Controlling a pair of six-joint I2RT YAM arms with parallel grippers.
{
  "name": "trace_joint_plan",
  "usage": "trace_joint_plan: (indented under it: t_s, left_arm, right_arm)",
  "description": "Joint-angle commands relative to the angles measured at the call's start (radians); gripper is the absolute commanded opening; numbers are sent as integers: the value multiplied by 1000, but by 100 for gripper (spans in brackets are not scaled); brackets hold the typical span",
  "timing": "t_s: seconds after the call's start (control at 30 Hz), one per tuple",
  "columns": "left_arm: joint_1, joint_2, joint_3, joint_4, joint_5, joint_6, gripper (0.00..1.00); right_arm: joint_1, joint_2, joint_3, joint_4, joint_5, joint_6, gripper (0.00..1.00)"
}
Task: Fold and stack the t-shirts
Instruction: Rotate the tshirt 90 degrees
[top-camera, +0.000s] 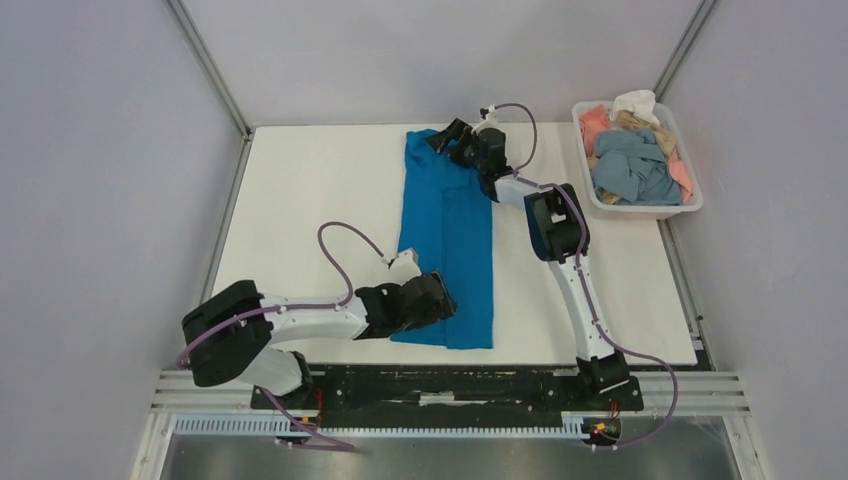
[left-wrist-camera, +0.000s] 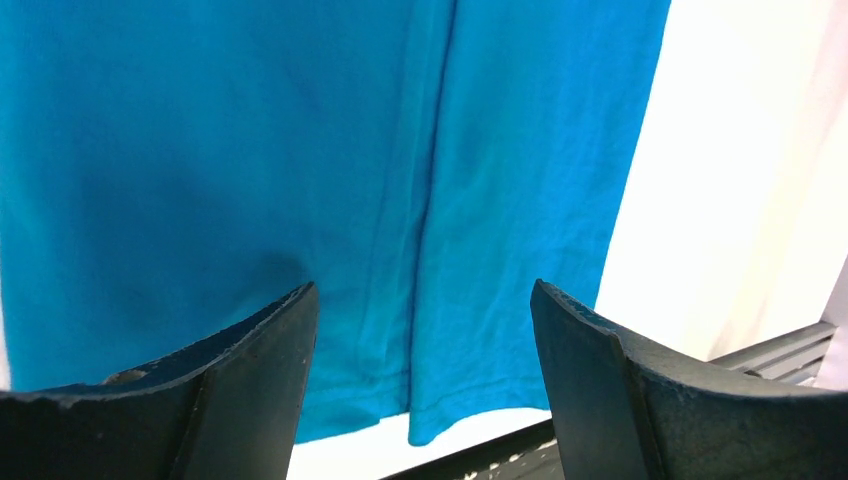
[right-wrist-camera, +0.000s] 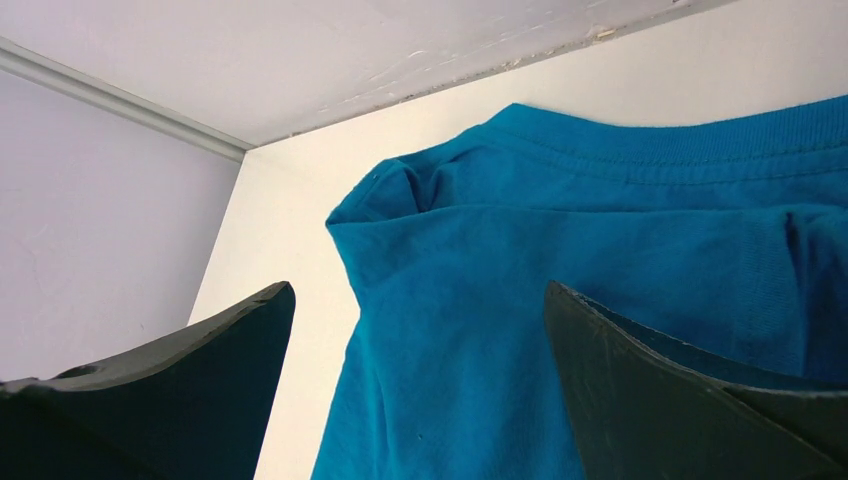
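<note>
The narrow bright blue cloth t-shirt (top-camera: 447, 240) lies flat on the white table (top-camera: 300, 200). The left gripper (left-wrist-camera: 422, 290) is spread above its hem, and the right gripper (right-wrist-camera: 418, 290) is spread by its collar.

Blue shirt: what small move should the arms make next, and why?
Probably lower the right gripper onto the collar and close it. The blue shirt lies as a long narrow strip. Both grippers are open and hold nothing, the right over the collar, the left gripper over the hem. Pinching an end seems needed before folding the strip in half.
</note>
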Motion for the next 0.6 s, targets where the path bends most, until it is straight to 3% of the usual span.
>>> trace_joint_plan:
  t_s: [0.0, 0.13, 0.27, 0.43, 0.57]
  left_arm:
    - [-79, -56, 50, -101, -165, -4, 84]
    - [-143, -142, 77, -163, -300, 56, 86]
    - [-149, -213, 51, -167, -317, 96, 87]
    - [-148, -316, 2, -256, -360, 113, 94]
    - [-145, -470, -91, -267, -352, 171, 97]
  right_arm:
    - [6, -25, 39, -92, 13, -37, 98]
    - [17, -186, 23, -163, -69, -151, 98]
    - [44, -425, -88, -316, -6, -334, 98]
    - [59, -746, -460, -345, 127, -421, 98]
    - [61, -1048, -973, -104, 42, -362, 98]
